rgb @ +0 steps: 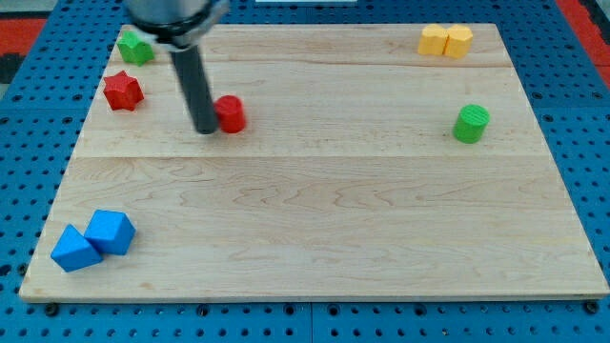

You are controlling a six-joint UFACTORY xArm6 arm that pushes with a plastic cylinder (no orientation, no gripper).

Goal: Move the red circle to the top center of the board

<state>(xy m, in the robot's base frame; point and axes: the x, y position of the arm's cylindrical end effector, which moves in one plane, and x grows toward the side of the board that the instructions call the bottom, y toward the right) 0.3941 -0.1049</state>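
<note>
The red circle (231, 113) is a short red cylinder lying on the wooden board (315, 210) in the upper left part of the view. My tip (206, 129) is at the end of the dark rod that comes down from the view's top. It stands right at the circle's left side, touching it or nearly so.
A red star (122, 90) lies left of the rod. A green block (134, 47) sits at the top left corner. Two yellow blocks (446, 41) sit at the top right. A green cylinder (470, 124) is at the right. Two blue blocks (93, 239) are at the bottom left.
</note>
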